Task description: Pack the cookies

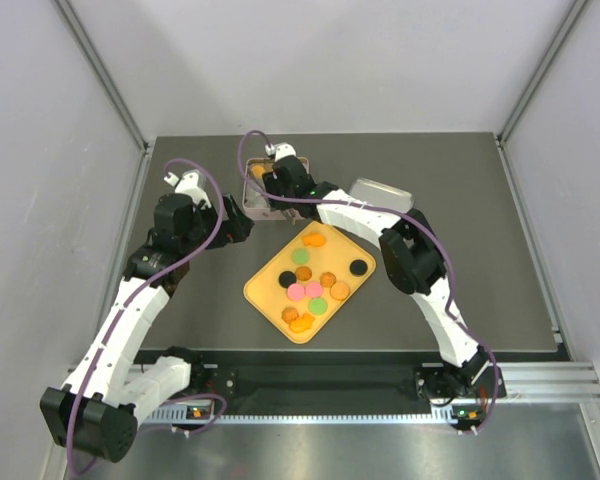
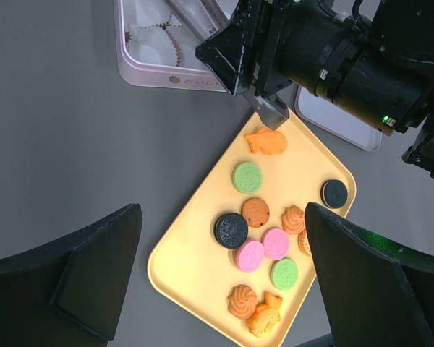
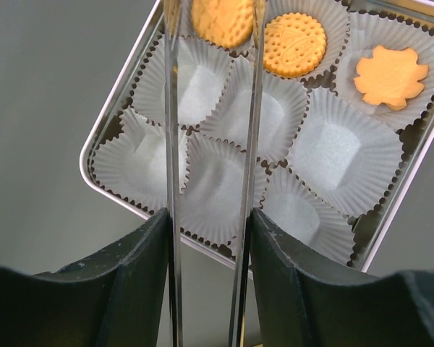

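Most cookies (image 2: 255,212) lie flat on the yellow tray (image 2: 181,267), one fish-shaped cookie (image 2: 266,141) crosswise. The right wrist view shows three in the tin (image 3: 108,110), unseen from the left wrist. The right gripper (image 3: 208,231) clamps metal tongs (image 3: 172,108); the left gripper (image 2: 222,210) gapes empty.

We log a lab test cell: dark table (image 1: 460,200) boxed by plain grey panels (image 1: 40,120), aluminium rail (image 1: 550,385) at near edge.

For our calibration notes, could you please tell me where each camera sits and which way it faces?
Top external: above and behind the bases, looking down on table, tray, left arm, right arm.
Left wrist: over the bare table left of the tray, looking down; open left gripper frames the cookies.
Right wrist: over the tin, looking down; right gripper holds tongs.
Shared: both wrist views show the tin.
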Controlling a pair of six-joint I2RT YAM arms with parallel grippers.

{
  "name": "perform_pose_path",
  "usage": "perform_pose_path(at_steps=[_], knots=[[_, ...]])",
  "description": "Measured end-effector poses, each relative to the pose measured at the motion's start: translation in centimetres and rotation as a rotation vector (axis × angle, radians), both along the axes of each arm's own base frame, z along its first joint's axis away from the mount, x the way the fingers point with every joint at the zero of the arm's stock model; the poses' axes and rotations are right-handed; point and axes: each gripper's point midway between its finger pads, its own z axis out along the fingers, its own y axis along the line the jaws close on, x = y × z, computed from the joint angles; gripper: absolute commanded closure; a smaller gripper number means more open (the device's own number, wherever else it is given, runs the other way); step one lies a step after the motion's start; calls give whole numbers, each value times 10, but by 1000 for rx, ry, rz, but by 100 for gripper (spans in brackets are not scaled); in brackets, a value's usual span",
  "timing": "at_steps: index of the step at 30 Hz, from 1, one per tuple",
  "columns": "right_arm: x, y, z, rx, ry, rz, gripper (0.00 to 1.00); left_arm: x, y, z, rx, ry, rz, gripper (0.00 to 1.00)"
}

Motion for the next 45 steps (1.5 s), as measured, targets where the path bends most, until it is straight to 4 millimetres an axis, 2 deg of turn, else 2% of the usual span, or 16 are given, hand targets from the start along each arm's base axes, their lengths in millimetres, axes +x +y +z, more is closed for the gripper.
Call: perform_pose_path(at_steps=[10,14,18,21,26,30,35,38,41,45], knots=[[2,-1,5,5,-4,-1,52,0,0,0,1,0,1,1],[1,-2,19,18,-18,-2,53,0,0,0,1,0,1,1],[-2,-6,49,43,-41,0,54,0,0,0,1,0,2,1],[-3,-10,79,72,-72,-2,55,0,0,0,2,0,2,1],[-16,-32,128,103,-107,-15,56,1,2,0,5,-1,10,1],[-53,-69,152,91,-92,-18,56,1,3,0,8,-2,17,1],[-116,-122,160,65,-37,-5,55,2,5,0,11,-3,23,1],[-152,-152,153,42,9,-2,54,2,5,-1,11,-2,25,1],[-189,-185,135,3,74,-15,54,2,5,-1,11,-2,25,1],[-227,-219,107,-45,165,-45,54,2,5,0,10,-2,25,1]])
